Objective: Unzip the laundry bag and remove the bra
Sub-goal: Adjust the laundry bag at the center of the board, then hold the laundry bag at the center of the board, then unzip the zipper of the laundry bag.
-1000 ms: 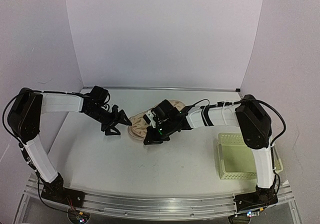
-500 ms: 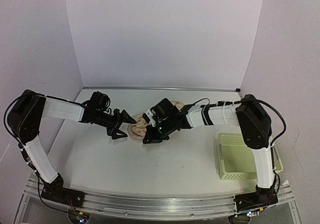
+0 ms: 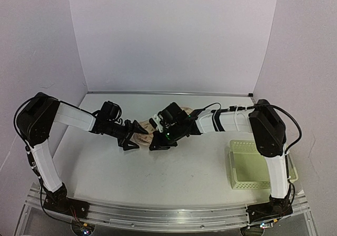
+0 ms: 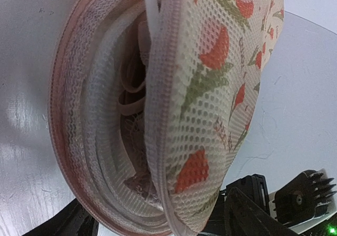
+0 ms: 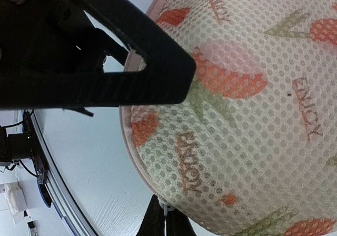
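The laundry bag (image 3: 143,135) lies on the table (image 3: 174,178), bra (image 4: 131,91) inside, basket (image 3: 253,165) well to its right.

Only legible text is "ENJOY" (image 5: 192,162), printed in small reddish-brown capitals on the mesh of the laundry bag (image 5: 253,115). The right wrist view shows it clearly twice, once low on the left and once at the right side, with a third copy cut off at the top edge. The left wrist view shows similar lettering on the bag, rotated and too blurred to read, and the top view has nothing readable.
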`<state>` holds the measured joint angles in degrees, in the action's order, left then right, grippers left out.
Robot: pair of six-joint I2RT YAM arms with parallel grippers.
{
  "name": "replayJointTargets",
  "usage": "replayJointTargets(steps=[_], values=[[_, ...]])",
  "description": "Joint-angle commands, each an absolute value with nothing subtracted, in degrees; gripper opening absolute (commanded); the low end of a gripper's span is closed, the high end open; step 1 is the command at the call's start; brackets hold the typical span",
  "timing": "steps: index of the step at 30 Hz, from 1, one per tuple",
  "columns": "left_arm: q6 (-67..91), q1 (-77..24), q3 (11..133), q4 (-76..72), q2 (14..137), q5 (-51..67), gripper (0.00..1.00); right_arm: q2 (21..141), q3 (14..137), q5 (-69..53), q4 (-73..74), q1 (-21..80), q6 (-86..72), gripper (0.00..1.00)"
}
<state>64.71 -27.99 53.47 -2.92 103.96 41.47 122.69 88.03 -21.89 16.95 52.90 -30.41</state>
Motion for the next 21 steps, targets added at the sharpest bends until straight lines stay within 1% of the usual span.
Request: replayJointTargets(steps=[1, 5, 8, 12, 13, 14, 15, 21], values=[[65.3, -28.3, 55.1, -6.6, 105.3, 43.3, 0.74, 120.9, 89.5, -22.9, 15.6, 53.5, -29.6, 0.0], [64.9, -28.3, 56.3, -6.6, 106.2, 43.7, 0.58, 120.4, 88.9, -23.4, 15.6, 53.6, -29.2, 0.0], [64.7, -28.3, 56.7, -6.6, 106.7, 44.0, 0.43, 120.0, 88.2, -23.6, 15.7, 53.7, -28.8, 0.0], [64.6, -28.3, 57.4, -6.6, 107.0, 44.1, 0.16, 119.0, 86.6, -23.1, 15.8, 53.7, -28.7, 0.0], [64.6, -28.3, 57.5, -6.6, 107.0, 44.1, 0.05, 118.7, 86.0, -22.9, 15.8, 53.7, -28.6, 0.0], [64.6, -28.3, 57.7, -6.6, 107.0, 44.2, 0.01, 118.5, 85.6, -22.7, 15.8, 53.8, -28.6, 0.0], [64.6, -28.3, 57.8, -6.6, 107.1, 44.3, 0.0, 118.2, 85.0, -22.6, 15.8, 53.7, -28.5, 0.0], [64.3, -28.2, 58.0, -6.6, 106.5, 44.3, 0.0, 115.9, 81.1, -20.0, 15.9, 53.7, -28.3, 0.0]])
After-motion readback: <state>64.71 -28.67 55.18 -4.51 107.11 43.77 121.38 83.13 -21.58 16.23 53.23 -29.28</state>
